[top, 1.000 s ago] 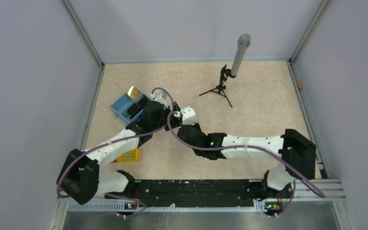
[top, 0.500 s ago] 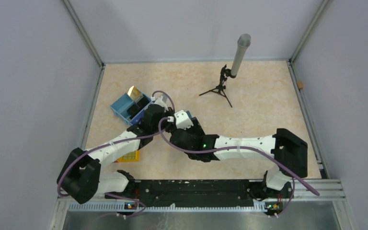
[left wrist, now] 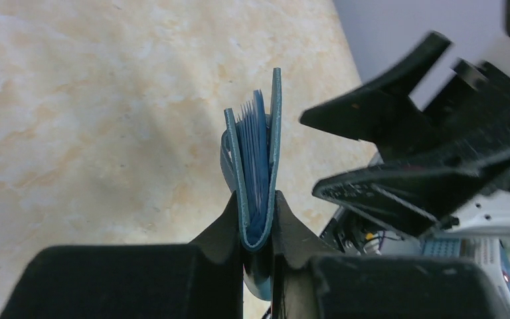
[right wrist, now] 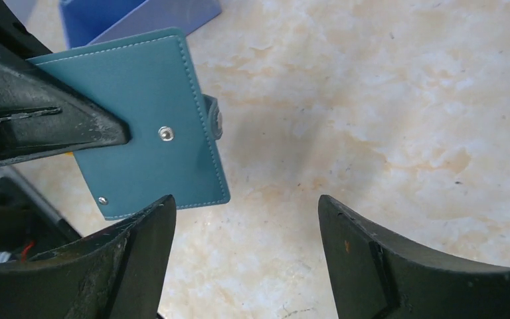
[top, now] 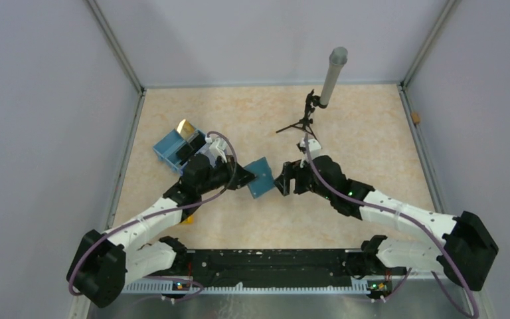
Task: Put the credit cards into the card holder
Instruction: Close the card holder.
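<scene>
Left gripper [left wrist: 257, 197] clamped on spine of teal stitched folding card holder [right wrist: 147, 100], right gripper [right wrist: 246, 203] agape beside holder, empty; light, floppy, likely steadiest pinched at spine.

Bright, even overhead light, no glare. Soft shadow lay on the tabletop [right wrist: 272, 143] beyond the right gripper [right wrist: 246, 203] fingertips, beside the card holder [right wrist: 146, 113]. Left wrist view: left gripper [left wrist: 255, 199] base defocused, right gripper motion-blurred.

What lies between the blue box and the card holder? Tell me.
The left gripper, shut on the card holder, lies there, next to the blue box; top view.
</scene>
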You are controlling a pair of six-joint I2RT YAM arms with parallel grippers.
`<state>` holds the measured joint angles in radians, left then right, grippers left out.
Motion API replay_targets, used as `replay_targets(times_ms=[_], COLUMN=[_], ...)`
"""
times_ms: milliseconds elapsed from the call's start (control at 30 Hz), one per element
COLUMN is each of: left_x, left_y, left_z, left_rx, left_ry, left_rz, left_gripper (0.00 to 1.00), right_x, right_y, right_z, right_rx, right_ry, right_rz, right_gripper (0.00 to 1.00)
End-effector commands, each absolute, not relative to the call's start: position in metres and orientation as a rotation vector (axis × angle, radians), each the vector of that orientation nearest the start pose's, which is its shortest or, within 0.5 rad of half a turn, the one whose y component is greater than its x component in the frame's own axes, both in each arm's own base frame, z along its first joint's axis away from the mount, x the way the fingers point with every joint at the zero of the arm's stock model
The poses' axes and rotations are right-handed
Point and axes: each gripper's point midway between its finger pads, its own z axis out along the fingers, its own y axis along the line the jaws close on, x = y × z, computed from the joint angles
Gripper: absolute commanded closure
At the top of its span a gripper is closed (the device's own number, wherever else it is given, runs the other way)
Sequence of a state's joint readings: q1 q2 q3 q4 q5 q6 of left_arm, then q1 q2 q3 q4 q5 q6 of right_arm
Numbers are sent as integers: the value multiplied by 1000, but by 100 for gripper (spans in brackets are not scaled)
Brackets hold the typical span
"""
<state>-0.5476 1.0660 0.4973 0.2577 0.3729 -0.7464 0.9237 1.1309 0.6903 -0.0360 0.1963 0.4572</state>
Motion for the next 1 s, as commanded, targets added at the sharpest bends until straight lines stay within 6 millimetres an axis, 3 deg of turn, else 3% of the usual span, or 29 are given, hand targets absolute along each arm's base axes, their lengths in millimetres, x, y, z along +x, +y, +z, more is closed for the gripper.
replay_targets(times_ms=[0, 167, 467, 700, 967], left_x=[215, 202, 205, 213, 216], left_y=[-266, -268, -266, -265, -263], left_z=[210, 216, 219, 208, 195], left_rx=[287, 330, 273, 200, 142], left_ry=[1832, 1804, 1799, 1863, 1915], left_rz=[-1405, -1466, -1475, -1444, -1427], left_gripper=[100, 100, 97, 75, 71], right_x=[211, 203, 194, 194, 203], right_y=[298, 308, 329, 349, 355], right_z=[198, 204, 193, 189, 183], right_rx=[-397, -433, -468, -455, -407], right_ry=[1932, 1899, 1944, 1972, 2007], right_rz=[1114, 1244, 1350, 1314, 1272], right_gripper=[23, 23, 25, 28, 37])
